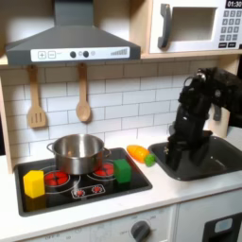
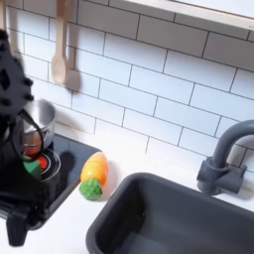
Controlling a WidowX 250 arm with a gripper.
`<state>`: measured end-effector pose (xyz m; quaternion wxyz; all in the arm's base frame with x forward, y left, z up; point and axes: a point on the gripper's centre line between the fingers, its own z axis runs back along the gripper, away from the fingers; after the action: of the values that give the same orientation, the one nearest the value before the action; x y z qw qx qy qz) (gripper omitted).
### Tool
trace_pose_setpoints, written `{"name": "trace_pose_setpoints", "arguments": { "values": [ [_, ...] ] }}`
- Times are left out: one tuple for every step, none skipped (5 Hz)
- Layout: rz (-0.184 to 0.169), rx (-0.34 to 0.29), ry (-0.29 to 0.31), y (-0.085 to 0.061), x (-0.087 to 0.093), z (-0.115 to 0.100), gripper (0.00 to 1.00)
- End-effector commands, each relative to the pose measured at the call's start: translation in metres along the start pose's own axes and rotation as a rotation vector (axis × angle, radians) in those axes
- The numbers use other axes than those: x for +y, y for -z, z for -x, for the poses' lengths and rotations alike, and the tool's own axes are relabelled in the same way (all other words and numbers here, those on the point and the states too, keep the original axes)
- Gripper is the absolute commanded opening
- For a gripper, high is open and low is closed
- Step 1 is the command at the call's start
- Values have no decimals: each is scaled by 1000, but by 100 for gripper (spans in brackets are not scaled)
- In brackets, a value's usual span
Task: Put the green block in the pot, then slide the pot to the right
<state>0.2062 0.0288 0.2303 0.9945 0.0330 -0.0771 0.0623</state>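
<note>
Nothing of the task looks done: the green block (image 1: pixel 122 171) lies on the stove just beside the pot (image 1: pixel 77 152), not inside it, while the gripper (image 1: pixel 178 151) hangs over the sink (image 1: pixel 219 161), and whether its fingers are open I cannot tell.

You had the arm (image 2: pixel 15 129) blurred at the second exterior view's left, fronting the pot (image 2: pixel 42 121) on the stove (image 2: pixel 62 174). The toy carrot (image 2: pixel 93 175) lay between stove and sink (image 2: pixel 159 213), the faucet (image 2: pixel 224 159) behind.
</note>
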Motion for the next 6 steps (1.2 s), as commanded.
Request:
{"name": "trace_pose_setpoints", "arguments": {
  "values": [
    [-23,-19,-21,8,15,-35,100],
    [-27,-20,-22,14,18,-50,100],
    [-37,-19,-30,19,23,-63,100],
    [-39,-28,-38,22,28,-79,100],
    [-48,-26,-57,26,37,-90,100],
    [-50,-19,-69,33,44,-100,100]
  ]
}}
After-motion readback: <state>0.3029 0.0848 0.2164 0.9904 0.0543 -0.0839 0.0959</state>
